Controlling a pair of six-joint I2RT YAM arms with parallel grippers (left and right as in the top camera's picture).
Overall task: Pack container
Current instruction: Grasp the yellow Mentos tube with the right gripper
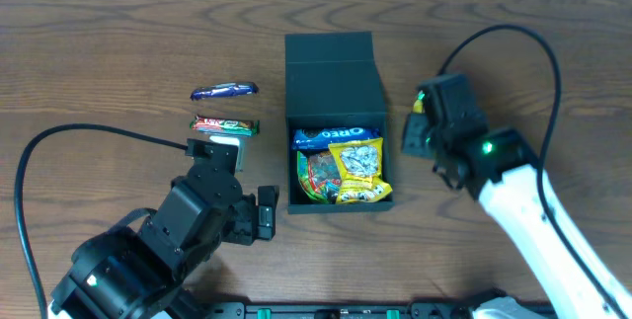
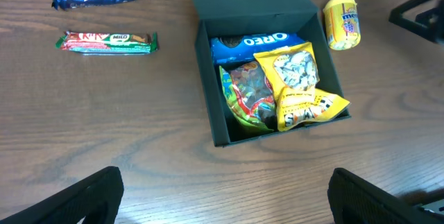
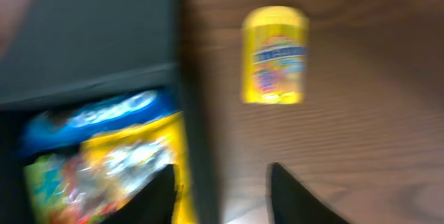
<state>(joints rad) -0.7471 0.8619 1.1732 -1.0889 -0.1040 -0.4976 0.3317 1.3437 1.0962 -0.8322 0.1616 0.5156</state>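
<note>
The dark container (image 1: 334, 72) stands open at the table's middle, its lid folded back. Inside lie a blue Oreo packet (image 2: 257, 41), a yellow snack packet (image 2: 298, 85) and a green packet (image 2: 246, 93). A small yellow canister (image 3: 274, 54) lies on the table just right of the box; it also shows in the left wrist view (image 2: 342, 21). My right gripper (image 3: 222, 196) is open and empty, just right of the box; that view is blurred. My left gripper (image 2: 225, 203) is open and empty, near the box's front left.
A blue wrapped bar (image 1: 224, 90) and a green and red Milo bar (image 1: 225, 124) lie on the wooden table left of the box. Black cables run from both arms across the table. The left arm's body fills the front left.
</note>
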